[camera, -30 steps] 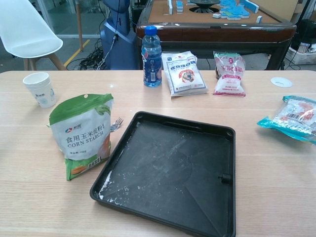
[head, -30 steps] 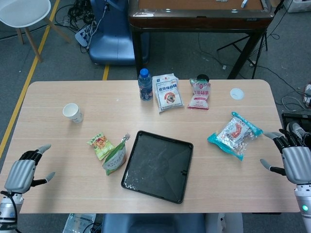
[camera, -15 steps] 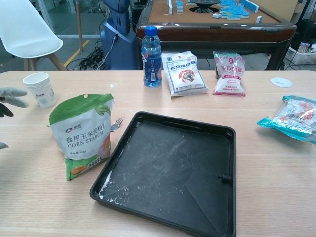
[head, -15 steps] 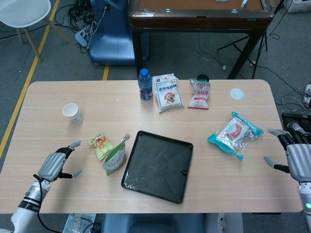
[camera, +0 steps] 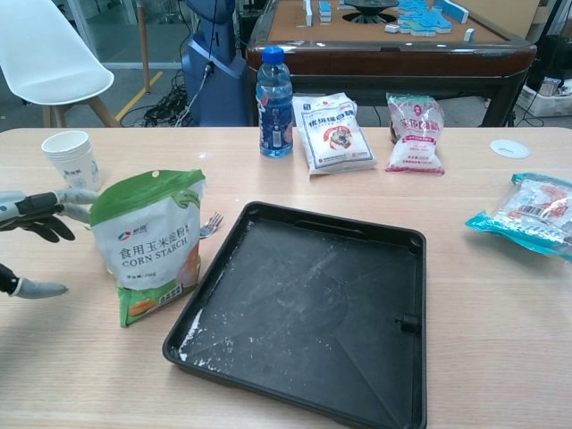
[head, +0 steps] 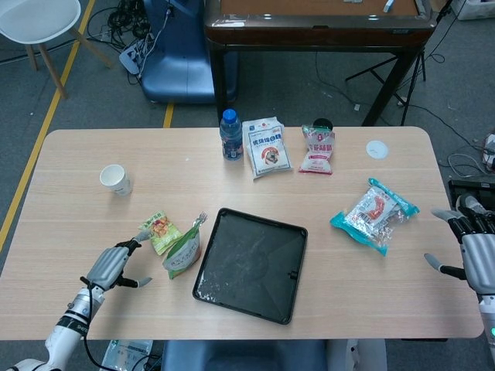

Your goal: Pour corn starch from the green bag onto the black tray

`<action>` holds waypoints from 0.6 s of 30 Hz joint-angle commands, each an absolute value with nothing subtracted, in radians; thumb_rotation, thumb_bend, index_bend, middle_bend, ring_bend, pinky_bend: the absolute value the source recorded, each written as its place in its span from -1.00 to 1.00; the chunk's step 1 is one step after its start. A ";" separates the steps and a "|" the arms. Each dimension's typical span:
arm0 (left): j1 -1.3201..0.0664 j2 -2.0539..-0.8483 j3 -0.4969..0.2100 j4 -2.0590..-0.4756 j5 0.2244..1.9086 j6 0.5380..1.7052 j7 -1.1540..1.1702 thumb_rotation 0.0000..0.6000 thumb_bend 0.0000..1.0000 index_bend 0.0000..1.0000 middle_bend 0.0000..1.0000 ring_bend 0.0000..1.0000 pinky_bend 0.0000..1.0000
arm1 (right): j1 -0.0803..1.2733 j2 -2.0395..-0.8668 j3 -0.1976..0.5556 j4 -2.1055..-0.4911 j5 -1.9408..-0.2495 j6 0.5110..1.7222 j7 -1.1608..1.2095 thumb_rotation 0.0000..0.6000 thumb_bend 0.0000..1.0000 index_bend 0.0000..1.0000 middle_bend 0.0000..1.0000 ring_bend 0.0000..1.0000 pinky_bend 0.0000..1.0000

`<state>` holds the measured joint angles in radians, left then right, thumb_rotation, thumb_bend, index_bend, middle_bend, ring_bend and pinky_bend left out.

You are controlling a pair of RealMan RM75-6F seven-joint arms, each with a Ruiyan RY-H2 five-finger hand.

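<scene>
Pale wood runs the whole width of the table (head: 69,178) I am working over, with a grey floor and a dark games table beyond it. I have my left hand (head: 116,267) low on the near left, fingers spread and holding nothing, its fingertips (camera: 76,196) just beside the left edge of the green bag (camera: 150,243) but, as far as I can tell, not yet touching it. The bag stands upright, its top looking closed, with a fork (camera: 211,224) tucked behind it and the black tray (camera: 308,308) just to its right, a light dusting of white powder lying along the tray's near left corner. My right hand (head: 476,251) sits at the far right edge of the table, open and idle, well apart from the teal snack packet (head: 373,212). Further back are a paper cup (camera: 73,159), a water bottle (camera: 274,92) and two white packets (camera: 335,131) near the far edge. I judge this to be the reach-and-grasp step: nothing has been lifted. Next I need to close the left hand around the bag's body firmly enough to carry it without crushing it, and I expect the top will need opening before I can tilt it over the tray.
</scene>
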<state>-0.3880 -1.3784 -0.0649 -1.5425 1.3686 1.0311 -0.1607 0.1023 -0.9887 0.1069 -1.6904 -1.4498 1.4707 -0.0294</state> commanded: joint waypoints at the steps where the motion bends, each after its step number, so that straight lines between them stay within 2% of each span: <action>1: -0.399 -1.414 -0.077 -1.549 1.335 1.028 -0.114 1.00 -0.69 -0.99 -0.73 -0.58 -0.65 | 0.098 -0.988 0.105 -1.690 -1.451 1.476 -0.026 1.00 -0.81 -0.52 -0.43 -0.69 -0.64; 18: -0.440 -1.553 -0.121 -1.529 1.197 1.016 0.006 0.96 -0.71 -0.99 -0.73 -0.58 -0.63 | 0.071 -0.988 0.098 -1.678 -1.444 1.497 -0.004 1.00 -0.81 -0.52 -0.42 -0.69 -0.64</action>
